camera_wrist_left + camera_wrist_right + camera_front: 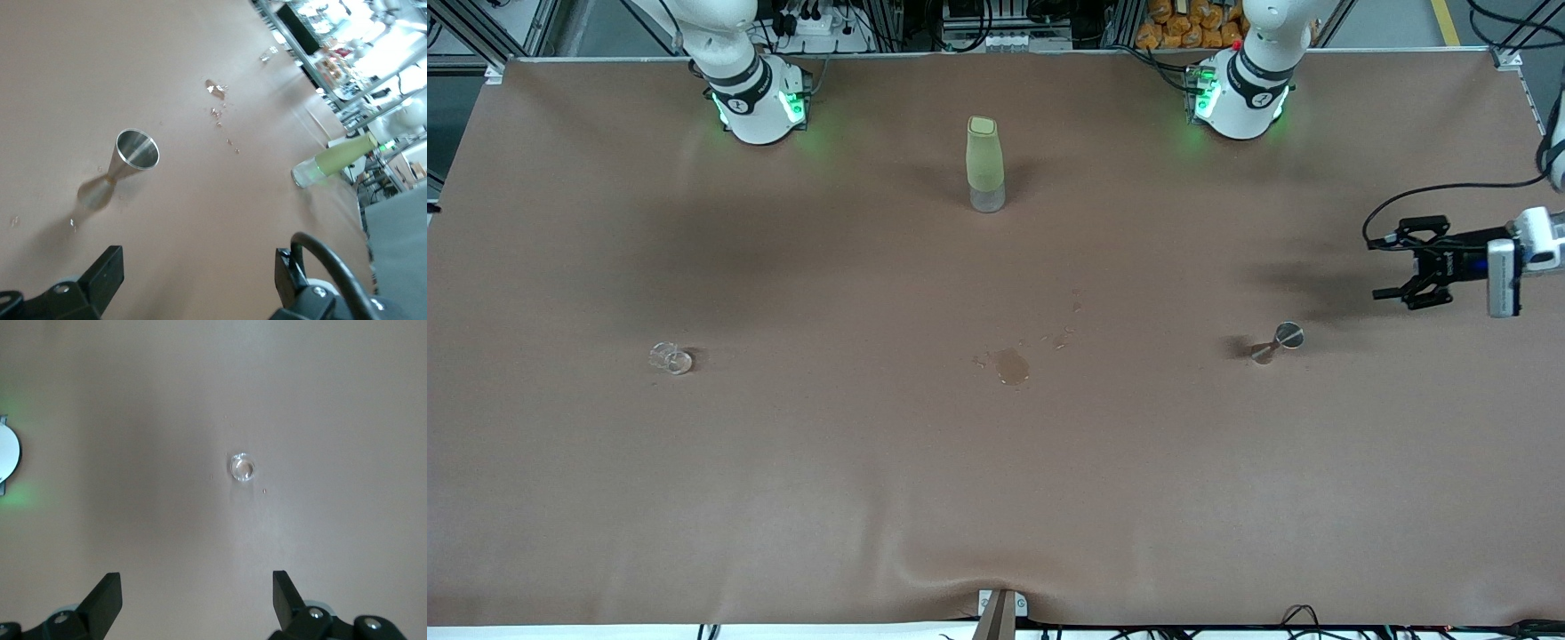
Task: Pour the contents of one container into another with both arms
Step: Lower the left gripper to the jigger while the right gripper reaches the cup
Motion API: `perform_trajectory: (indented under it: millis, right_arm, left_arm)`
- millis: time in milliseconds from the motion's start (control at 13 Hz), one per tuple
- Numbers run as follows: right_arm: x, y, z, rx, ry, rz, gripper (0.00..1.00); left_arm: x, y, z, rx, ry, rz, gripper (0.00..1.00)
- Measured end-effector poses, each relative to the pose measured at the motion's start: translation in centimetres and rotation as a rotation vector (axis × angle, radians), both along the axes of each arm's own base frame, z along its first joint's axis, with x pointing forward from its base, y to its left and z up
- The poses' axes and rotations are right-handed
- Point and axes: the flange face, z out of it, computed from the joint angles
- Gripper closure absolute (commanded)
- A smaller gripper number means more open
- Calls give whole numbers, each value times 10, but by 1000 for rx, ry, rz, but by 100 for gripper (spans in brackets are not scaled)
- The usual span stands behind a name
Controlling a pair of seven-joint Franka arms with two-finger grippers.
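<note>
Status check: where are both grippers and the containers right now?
Left gripper open, empty, above steel jigger. Right gripper open, empty, over small clear glass. Green-sleeved bottle upright between bases. Spilled puddle mid-table; nothing blocking.

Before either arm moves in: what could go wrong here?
1. A puddle and droplets already wet the table mid-way; the cloth may be slick.
2. The metal jigger is narrow-waisted; the open left end effector, up in the air toward it, could tip it.
3. The small clear glass under the open right end effector is hard to see, so a grasp may miss.
</note>
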Motion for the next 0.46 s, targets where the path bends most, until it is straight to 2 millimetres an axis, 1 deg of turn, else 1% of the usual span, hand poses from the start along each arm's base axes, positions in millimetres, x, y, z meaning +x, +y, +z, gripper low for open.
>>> perform_trajectory:
  millis: [154, 308, 463]
  right_arm:
    - [7, -24, -46, 99, -9, 18, 0]
    - [16, -39, -96, 204, -32, 41, 0]
    - [21, -51, -145, 302, -64, 65, 0]
  left_arm:
    - [12, -1, -36, -65, -129, -47, 0]
    - [23, -1, -72, -121, -232, -66, 0]
    - [30, -5, -97, -154, -304, -90, 0]
